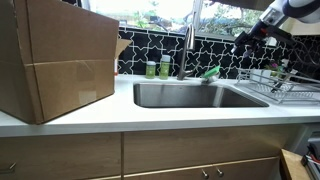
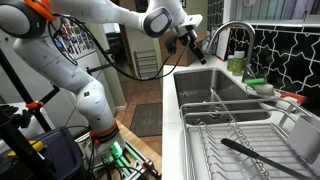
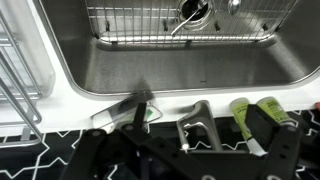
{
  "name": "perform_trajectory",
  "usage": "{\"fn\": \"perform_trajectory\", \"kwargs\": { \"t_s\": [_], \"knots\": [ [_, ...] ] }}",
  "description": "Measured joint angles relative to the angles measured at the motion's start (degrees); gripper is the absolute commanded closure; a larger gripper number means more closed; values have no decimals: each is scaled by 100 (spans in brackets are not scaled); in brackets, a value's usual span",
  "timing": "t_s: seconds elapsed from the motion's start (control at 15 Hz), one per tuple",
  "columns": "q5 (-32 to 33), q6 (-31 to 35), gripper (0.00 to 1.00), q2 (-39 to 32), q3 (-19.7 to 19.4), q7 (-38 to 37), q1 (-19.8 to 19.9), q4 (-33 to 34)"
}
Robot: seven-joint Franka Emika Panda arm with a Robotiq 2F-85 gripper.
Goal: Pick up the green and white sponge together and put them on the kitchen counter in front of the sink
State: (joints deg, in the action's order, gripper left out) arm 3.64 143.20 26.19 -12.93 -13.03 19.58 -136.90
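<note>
The green and white sponge [image 1: 211, 72] lies on the back rim of the sink [image 1: 190, 95], just beside the chrome faucet [image 1: 186, 50]. It also shows in an exterior view [image 2: 258, 83] and in the wrist view [image 3: 148, 113], partly behind one finger. My gripper [image 1: 250, 36] hangs in the air above the sink's back edge, apart from the sponge, open and empty. It shows in an exterior view [image 2: 196, 45] and in the wrist view [image 3: 198, 124]. The white kitchen counter [image 1: 150, 118] runs along the sink's front.
A big cardboard box [image 1: 55, 60] stands on the counter beside the sink. Two green-labelled bottles [image 1: 157, 68] stand behind the sink. A wire dish rack [image 1: 287, 82] with a dark utensil [image 2: 250, 152] stands at the other end. A wire grid [image 3: 185, 22] lies in the basin.
</note>
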Motion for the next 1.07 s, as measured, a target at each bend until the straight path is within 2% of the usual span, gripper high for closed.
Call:
{"fn": "perform_trajectory", "kwargs": {
  "t_s": [0.33, 0.67, 0.87, 1.07],
  "knots": [
    [-213, 324, 0, -1258, -218, -858, 313, 911],
    [-421, 669, 0, -2444, -438, -1966, 417, 1686],
    [-847, 944, 0, -2976, -582, -2434, 413, 2045],
    [-1454, 1163, 0, -3400, -644, -2446, 413, 2364]
  ]
}}
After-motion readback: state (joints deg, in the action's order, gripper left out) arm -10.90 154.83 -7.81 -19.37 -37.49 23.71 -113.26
